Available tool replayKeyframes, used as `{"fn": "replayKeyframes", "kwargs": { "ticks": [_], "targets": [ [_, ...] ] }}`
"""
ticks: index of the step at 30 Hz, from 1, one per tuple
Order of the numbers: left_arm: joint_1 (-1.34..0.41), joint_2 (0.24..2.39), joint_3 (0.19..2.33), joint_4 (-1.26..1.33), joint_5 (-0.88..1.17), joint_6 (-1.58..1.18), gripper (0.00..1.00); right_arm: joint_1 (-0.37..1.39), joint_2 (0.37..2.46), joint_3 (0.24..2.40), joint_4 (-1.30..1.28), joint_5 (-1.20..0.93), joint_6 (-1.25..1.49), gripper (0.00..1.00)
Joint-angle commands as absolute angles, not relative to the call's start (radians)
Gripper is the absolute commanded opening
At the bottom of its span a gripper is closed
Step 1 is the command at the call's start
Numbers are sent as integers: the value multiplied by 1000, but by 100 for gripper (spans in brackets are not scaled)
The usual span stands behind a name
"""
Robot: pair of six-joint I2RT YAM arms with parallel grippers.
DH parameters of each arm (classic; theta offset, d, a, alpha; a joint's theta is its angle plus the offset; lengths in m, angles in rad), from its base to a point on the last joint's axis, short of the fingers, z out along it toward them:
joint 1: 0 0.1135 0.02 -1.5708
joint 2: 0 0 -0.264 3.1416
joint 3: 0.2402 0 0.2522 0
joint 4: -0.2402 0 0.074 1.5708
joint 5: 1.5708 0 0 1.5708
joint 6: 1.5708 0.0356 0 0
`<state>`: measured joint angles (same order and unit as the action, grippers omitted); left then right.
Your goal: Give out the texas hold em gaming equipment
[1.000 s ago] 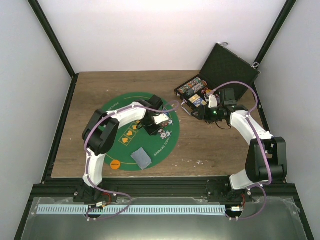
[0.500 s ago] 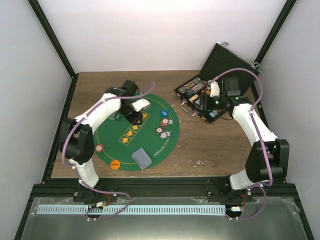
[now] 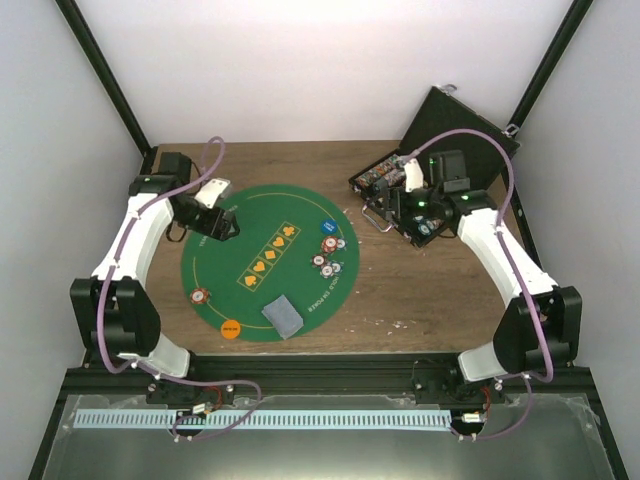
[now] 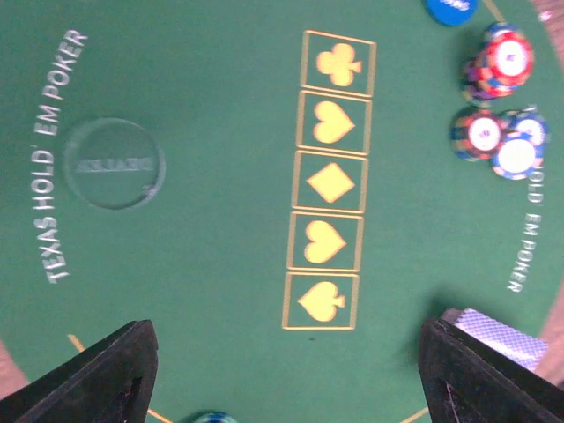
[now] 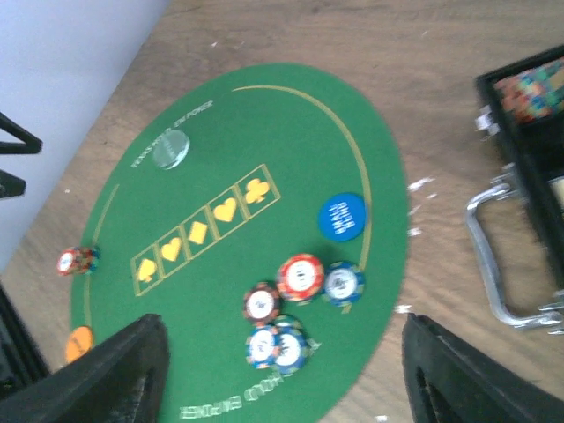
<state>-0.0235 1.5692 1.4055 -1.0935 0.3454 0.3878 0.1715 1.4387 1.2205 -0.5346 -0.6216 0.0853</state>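
Observation:
A cluster of striped poker chips [image 3: 331, 259] lies at the right side of the green felt mat [image 3: 260, 235], with a blue disc [image 3: 328, 227] just beyond it. One small chip stack [image 3: 201, 296], an orange disc [image 3: 231, 327] and the grey-blue card deck [image 3: 282, 315] sit along the mat's near edge. My left gripper [image 3: 222, 222] hovers open and empty over the mat's far left; its wrist view shows a clear disc [image 4: 115, 163], the chips [image 4: 502, 66] and the deck [image 4: 498, 335]. My right gripper [image 3: 403, 205] hangs open and empty beside the case, looking down on the chips [image 5: 300, 278].
The black hinged case [image 3: 455, 135] stands open at the back right, with more chips [image 3: 385, 175] inside and its metal handle [image 5: 502, 256] toward the mat. Bare wood surrounds the mat. White walls and black frame posts close in the table.
My left arm swung from the chip cluster to the mat's far left and its jaws opened. A chip stack now lies at the mat's near left. My right gripper rose toward the case and widened.

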Motion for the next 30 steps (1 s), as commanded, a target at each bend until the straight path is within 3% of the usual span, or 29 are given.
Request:
{"fn": "replayKeyframes", "kwargs": {
  "ticks": [1,2,3,6,8,13,19,25,30],
  "targets": [
    [-30,1497,1360,-1093,476,419,84,286,1409,1239,-579,-545,76,84],
    [-29,1490,1358,-1096,494,420,85,313,1407,1241,-592,-522,78,97],
    [-29,1485,1360,-1100,514,423,86,337,1406,1245,-605,-499,80,99],
    [-29,1481,1374,-1126,592,438,90,404,1384,1238,-634,-434,93,100],
    [-30,1481,1387,-1146,671,449,99,433,1358,1223,-648,-398,101,100],
    [-83,1453,1414,-1172,808,500,100,445,1271,1176,-644,-330,108,100],
    [-346,1376,1423,-1257,691,718,100,445,1230,1163,-631,-353,95,100],
    [-615,1314,1341,-1579,462,1245,100,445,1230,1143,-624,-402,46,100],
    [-745,1304,1230,-1448,421,1504,100,445,1231,1132,-593,-417,23,100]
  ]
}}
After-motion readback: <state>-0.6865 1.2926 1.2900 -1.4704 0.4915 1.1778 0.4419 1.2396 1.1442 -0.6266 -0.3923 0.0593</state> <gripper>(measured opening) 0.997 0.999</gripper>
